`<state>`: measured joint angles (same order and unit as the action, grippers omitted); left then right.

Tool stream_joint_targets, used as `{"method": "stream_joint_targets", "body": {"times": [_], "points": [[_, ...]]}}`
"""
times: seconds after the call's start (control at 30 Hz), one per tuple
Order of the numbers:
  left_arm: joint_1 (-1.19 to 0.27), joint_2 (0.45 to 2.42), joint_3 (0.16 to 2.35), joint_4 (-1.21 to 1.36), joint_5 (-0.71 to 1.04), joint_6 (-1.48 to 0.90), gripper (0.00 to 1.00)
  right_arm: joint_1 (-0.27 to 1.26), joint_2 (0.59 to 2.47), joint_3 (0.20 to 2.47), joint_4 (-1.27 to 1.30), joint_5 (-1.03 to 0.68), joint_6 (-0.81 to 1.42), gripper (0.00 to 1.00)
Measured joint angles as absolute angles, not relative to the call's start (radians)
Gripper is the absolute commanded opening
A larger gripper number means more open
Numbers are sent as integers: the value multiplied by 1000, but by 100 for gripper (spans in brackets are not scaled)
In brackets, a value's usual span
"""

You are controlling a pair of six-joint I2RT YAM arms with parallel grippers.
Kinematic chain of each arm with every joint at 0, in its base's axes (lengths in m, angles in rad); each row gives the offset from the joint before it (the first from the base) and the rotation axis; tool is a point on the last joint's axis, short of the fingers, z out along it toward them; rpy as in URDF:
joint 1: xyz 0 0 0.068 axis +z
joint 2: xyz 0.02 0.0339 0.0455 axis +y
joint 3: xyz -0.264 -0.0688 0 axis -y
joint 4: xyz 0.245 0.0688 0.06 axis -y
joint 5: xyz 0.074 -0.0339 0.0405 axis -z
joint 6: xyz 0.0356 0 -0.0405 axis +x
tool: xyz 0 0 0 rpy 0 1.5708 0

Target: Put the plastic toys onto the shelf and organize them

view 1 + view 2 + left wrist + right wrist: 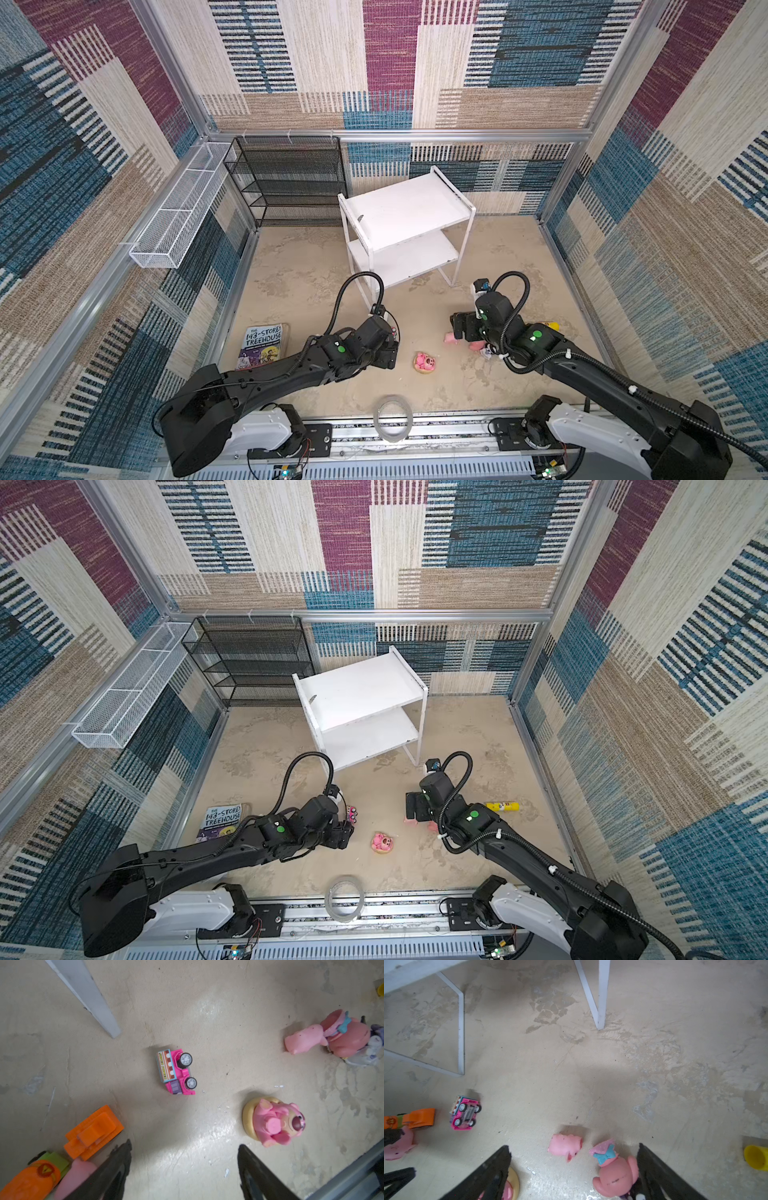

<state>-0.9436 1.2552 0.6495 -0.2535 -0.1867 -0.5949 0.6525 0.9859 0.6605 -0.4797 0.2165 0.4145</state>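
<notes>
The white shelf point(405, 212) point(361, 692) stands at the back with both boards bare. My left gripper point(185, 1145) point(343, 833) hangs open over bare floor, with the pink multicolour car point(176, 1072) ahead on its side. An orange car point(93, 1132), a green-orange car point(35, 1176) and a pink pig point(76, 1176) lie beside one finger. A pink bear point(274, 1122) point(425, 363) sits near the other. My right gripper point(573, 1148) point(461, 328) is open above a small pink pig point(564, 1145) and a pink figure with a blue bow point(614, 1165), which lies on the floor below.
A purple-covered book point(262, 345) lies at the left wall and a yellow tube point(503, 807) lies right of the right arm. The black mesh rack point(286, 183) and white wire basket point(174, 216) stand at the back left. A tape roll point(392, 417) lies at the front edge.
</notes>
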Motion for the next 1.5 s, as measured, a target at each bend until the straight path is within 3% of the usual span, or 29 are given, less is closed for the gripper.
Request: {"method": "stream_joint_targets", "body": {"times": [0.53,0.87,1.07,1.3,1.5], "points": [[-991,1462,596,36,-341,-602,78,667,930,654,-464,209,414,96],[-990,1513,623,67,-356,-601,49,684,875,633,-445,182,415,97],[-990,1510,623,71,-357,-601,38,688,883,620,-422,124,410,98],[-990,1464,615,70,-321,-589,34,688,916,618,-365,28,404,99],[-993,1331,561,55,-229,-558,36,689,992,579,-281,-76,455,99]]}}
